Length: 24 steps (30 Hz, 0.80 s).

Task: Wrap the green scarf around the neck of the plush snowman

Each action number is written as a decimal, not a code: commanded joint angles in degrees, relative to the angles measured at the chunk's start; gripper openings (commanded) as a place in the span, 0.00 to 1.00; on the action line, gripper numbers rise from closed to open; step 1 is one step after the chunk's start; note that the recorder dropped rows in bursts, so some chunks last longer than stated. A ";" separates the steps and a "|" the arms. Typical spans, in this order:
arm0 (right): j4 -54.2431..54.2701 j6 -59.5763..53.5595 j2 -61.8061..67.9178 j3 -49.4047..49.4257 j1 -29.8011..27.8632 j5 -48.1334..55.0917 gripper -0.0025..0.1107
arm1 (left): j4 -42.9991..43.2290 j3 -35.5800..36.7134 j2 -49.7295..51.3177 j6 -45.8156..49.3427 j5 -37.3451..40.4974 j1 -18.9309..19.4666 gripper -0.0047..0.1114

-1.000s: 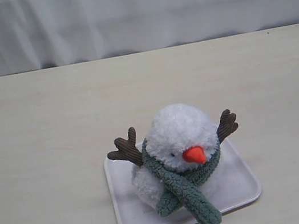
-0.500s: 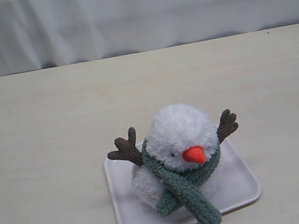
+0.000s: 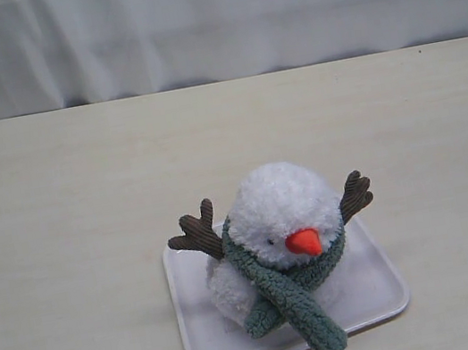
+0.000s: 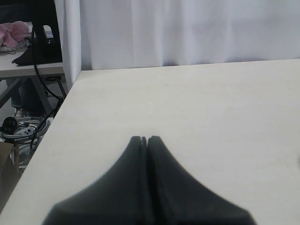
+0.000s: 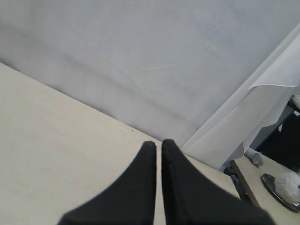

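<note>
The snowman (image 3: 281, 212) is sitting upright on a white tray (image 3: 377, 290), which is resting on the pale counter (image 3: 86, 210) near the front edge of the exterior view. The scarf (image 3: 293, 305) is circling the snowman between its head (image 3: 278, 194) and body (image 3: 227, 289). It is hugging the crease there and passing just under the orange nose (image 3: 304, 241). Its two ends are crossing at the front. One short end is hanging down toward the left of that view. The longer end is slanting down to the right over it, and its rounded tip is poking out over the tray's front rim. The brown arms (image 3: 197, 233) are sticking up and out on either side of the head. A white curtain (image 3: 206, 17) is hanging behind the counter.

In the left wrist view, the left hand (image 4: 144, 139) is hovering over bare counter with its jaws pressing together and gripping nothing. In the right wrist view, the right hand (image 5: 157, 143) is also gripping nothing. Its jaws are standing closed with only a thin slit between them, pointing across the counter toward the curtain.
</note>
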 commanded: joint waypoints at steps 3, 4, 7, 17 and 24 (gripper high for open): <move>-0.39 0.18 -0.16 0.23 -0.26 -0.52 0.06 | 0.01 0.20 -0.14 0.11 -0.25 -0.47 0.04; -0.39 0.18 -0.16 0.49 -0.26 -0.65 0.06 | 0.01 0.20 -0.14 0.11 -0.25 -0.47 0.04; -0.39 0.18 -0.16 1.52 -0.26 -2.37 0.06 | 0.01 0.20 -0.14 0.11 -0.25 -0.47 0.04; 5.10 28.33 -0.16 10.71 -0.26 -25.57 0.06 | 0.01 0.20 -0.14 0.11 -0.25 -0.47 0.04; 5.11 30.69 -0.16 21.06 -0.26 -32.00 0.06 | 0.01 0.20 -0.14 0.11 -0.25 -0.47 0.04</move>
